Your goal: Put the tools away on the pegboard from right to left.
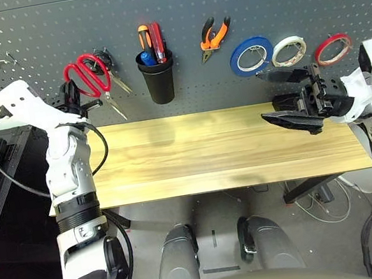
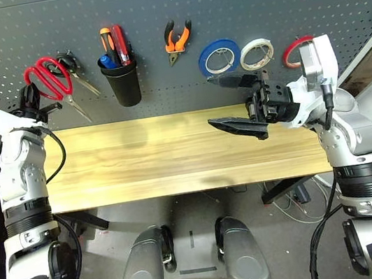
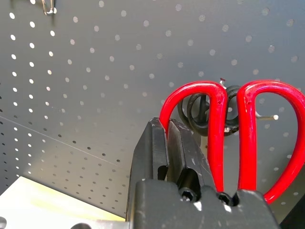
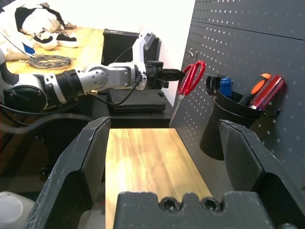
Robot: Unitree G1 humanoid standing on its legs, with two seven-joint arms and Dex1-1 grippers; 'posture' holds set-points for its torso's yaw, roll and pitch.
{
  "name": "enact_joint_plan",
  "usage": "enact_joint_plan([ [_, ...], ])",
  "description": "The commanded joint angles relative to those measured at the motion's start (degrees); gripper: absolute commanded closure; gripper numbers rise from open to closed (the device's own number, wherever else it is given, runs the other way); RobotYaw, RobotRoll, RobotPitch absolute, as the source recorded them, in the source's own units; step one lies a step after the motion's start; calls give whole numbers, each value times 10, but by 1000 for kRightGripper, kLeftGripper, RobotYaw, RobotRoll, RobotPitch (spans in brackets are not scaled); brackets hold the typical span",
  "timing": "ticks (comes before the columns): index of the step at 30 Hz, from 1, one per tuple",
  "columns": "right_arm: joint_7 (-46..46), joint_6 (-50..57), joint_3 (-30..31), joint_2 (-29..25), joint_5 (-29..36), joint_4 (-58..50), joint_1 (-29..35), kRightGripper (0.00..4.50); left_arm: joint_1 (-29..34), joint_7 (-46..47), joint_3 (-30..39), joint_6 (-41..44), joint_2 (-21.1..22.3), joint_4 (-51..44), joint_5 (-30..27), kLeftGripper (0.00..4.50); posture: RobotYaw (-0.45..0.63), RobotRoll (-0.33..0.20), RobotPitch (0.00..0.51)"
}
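Workshop/lab bench: pegboard (image 1: pixel 187 12) w/ hung tools, wood tabletop (image 1: pixel 223 148)

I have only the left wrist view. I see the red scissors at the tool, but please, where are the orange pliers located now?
Observer: The orange pliers hang on the pegboard, between the black cup and the blue tape.
Operator: Thank you. Could you please also say where is the red tape ring?
Observer: The red tape ring is on the pegboard too, to the right of the white tape.
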Motion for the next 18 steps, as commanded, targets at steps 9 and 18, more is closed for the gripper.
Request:
enact_joint_plan([
  [9,-3,3,2,5,0,-8,3,0,-16,6,-15,9,-7,24,8,3775,-35,0,85],
  [18,-19,0,9,21,-6,-17,14,0,-47,22,-27,3,-25,73,21,395,-44,0,87],
])
